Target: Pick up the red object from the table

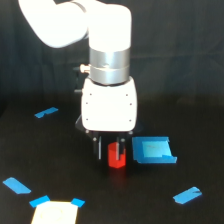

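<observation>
The red object is a small red-orange stubby cylinder standing on the black table, just below the white wrist of my arm. My gripper is lowered over it with one dark finger in front of it and the other off to its left. The left finger stands a little apart from the object, with a dark gap between them. The right finger is visible in front of the object's right part. The jaws look open, but the object is behind the right finger, not between them. I cannot tell whether the object's base touches the table.
A flat blue square piece lies just to the exterior view's right of the red object. Blue tape strips lie at the left, lower left and lower right. A pale tan patch sits at the bottom edge.
</observation>
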Controlling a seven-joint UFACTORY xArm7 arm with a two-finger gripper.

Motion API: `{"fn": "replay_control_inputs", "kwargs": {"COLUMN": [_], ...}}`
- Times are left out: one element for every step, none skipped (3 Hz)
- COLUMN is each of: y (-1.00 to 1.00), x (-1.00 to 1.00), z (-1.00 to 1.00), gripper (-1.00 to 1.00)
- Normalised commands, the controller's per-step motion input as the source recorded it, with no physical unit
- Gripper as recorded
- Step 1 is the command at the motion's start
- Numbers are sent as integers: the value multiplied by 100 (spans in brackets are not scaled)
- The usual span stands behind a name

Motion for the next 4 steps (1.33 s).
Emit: {"fn": "replay_control_inputs", "kwargs": {"y": [-96,75,97,75], "x": [-86,-44,-32,-23], "z": [100,100,98,81], "gripper": [100,100,100,45]}}
